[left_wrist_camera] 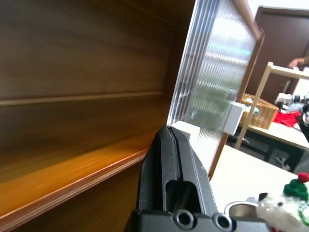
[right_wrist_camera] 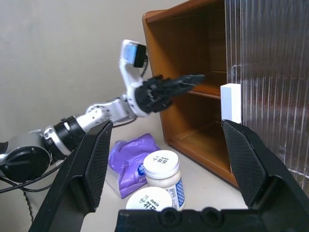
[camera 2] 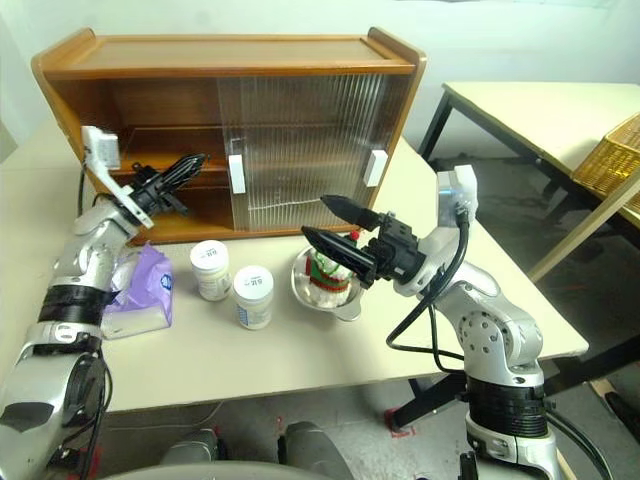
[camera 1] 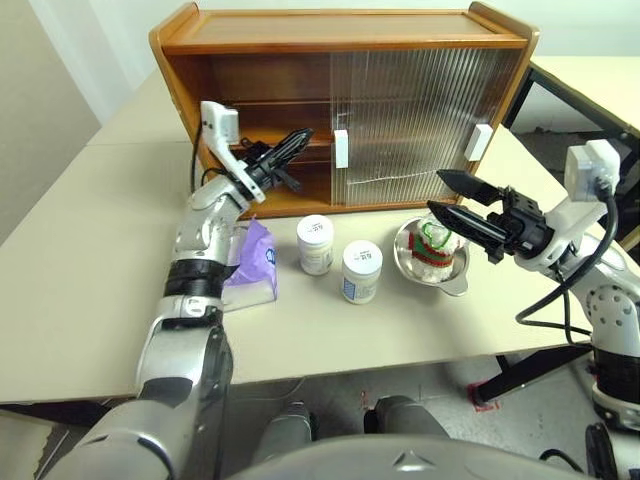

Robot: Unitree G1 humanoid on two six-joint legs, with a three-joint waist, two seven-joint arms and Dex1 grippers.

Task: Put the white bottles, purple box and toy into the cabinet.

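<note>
**Left arm stood at the open bay, but all four items still lay behind and below it**

Your left gripper [camera 1: 297,139] had its fingers pressed together on nothing, its tip pointing into the open left half of the cabinet [camera 1: 340,30], level with the middle shelf. From there the purple box [camera 1: 252,262] lay nearest, on the table just beside that forearm, low and toward you. The two white bottles [camera 1: 316,243] stood a little further right, side by side and upright, in front of the closed ribbed door. Your right gripper [camera 1: 452,196] hung with its fingers spread wide and empty, directly over a steel bowl [camera 1: 455,277] at the right, where the toy [camera 1: 434,248] sat. So the box and bottles fell to your left arm, the toy to your right. Nothing was in the cabinet yet, and the opening lay left of the toy, across the bottles.
</note>
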